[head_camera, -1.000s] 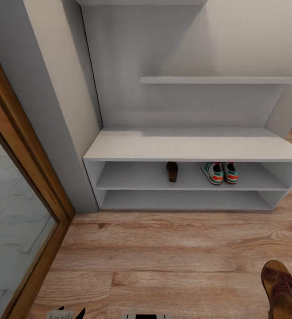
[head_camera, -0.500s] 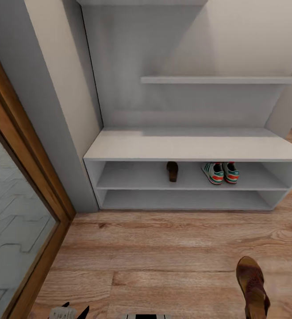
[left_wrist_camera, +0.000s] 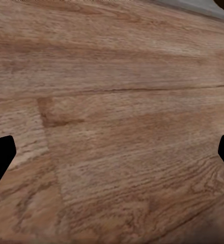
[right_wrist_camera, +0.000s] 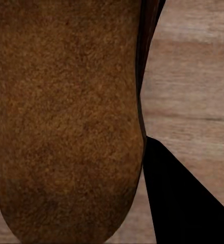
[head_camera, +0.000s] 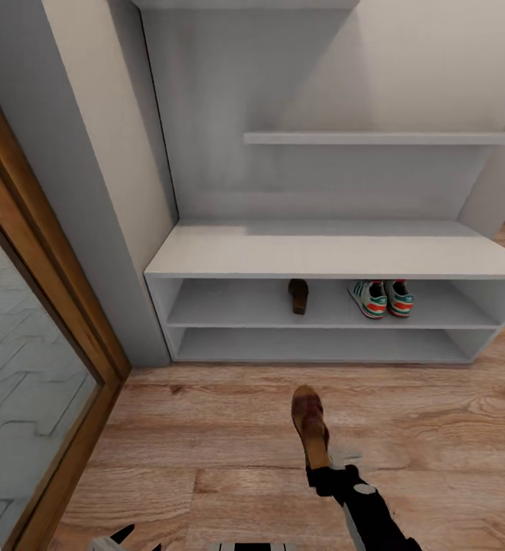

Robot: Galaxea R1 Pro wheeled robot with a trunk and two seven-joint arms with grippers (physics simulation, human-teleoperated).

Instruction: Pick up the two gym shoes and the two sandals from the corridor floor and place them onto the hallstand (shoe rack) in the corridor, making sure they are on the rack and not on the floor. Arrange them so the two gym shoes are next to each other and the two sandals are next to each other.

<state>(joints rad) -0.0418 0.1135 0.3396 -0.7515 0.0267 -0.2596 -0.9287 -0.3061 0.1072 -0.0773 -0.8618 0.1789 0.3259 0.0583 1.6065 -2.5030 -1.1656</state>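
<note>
The right gripper (head_camera: 325,468) is clenched on the heel end of a brown sandal (head_camera: 311,425), holding it toe-forward above the corridor floor (head_camera: 206,428), with the black forearm running back toward the near right corner. Up close, the right wrist view has the sandal's grainy tan sole (right_wrist_camera: 66,117) pressed against one dark finger (right_wrist_camera: 183,198). A second ago this sandal was far off at the right edge; it has swung left and farther out, and now points almost straight at the hallstand (head_camera: 337,252). That reads to me as the carry toward the rack being well under way. On the upper of the two open shelf rows, the other sandal (head_camera: 298,295) stands left of centre, and the two gym shoes (head_camera: 380,298) sit side by side to its right, a gap between them and it. So three of four are already racked, and this last one wants setting just beside its partner. The left gripper (left_wrist_camera: 112,157) hangs released over bare planks, its fingertips (left_wrist_camera: 0,157) spread wide apart.
</note>
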